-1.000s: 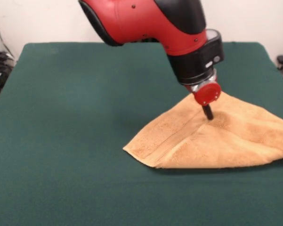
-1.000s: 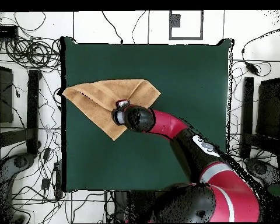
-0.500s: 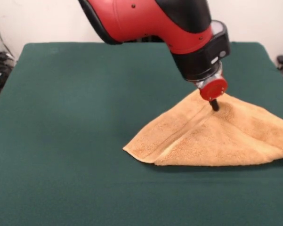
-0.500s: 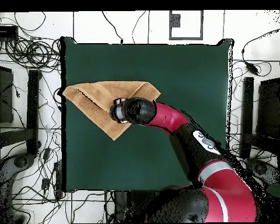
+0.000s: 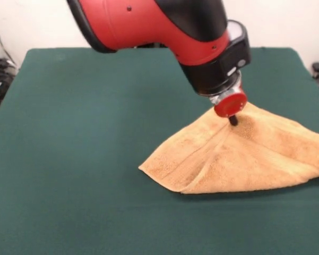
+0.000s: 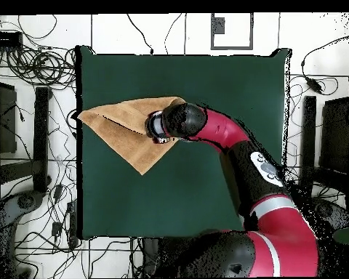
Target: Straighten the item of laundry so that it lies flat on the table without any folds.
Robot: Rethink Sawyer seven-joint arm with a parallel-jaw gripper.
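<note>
The item of laundry (image 5: pixel 244 159) is an orange-tan towel lying folded over itself in a rough triangle on the right of the green table (image 5: pixel 85 106). A ridge runs from its top down toward its left corner. My gripper (image 5: pixel 233 120) points down into the towel near its upper part and shows as a single black tip under a red disc, shut on the cloth, which puckers around it. In the overhead view the towel (image 6: pixel 119 127) lies at the table's left edge, and the gripper (image 6: pixel 157 127) covers its right part.
The towel's right side reaches the table's right edge in the front view. Cables and equipment (image 6: pixel 32 87) lie on the floor around the table (image 6: pixel 206 73). The arm (image 6: pixel 228 142) crosses the table from the bottom right in the overhead view.
The gripper shifted slightly along the towel's upper part, first right, then back left. The arm rose a little, and the towel's ridge and lower edge shifted a little with it.
</note>
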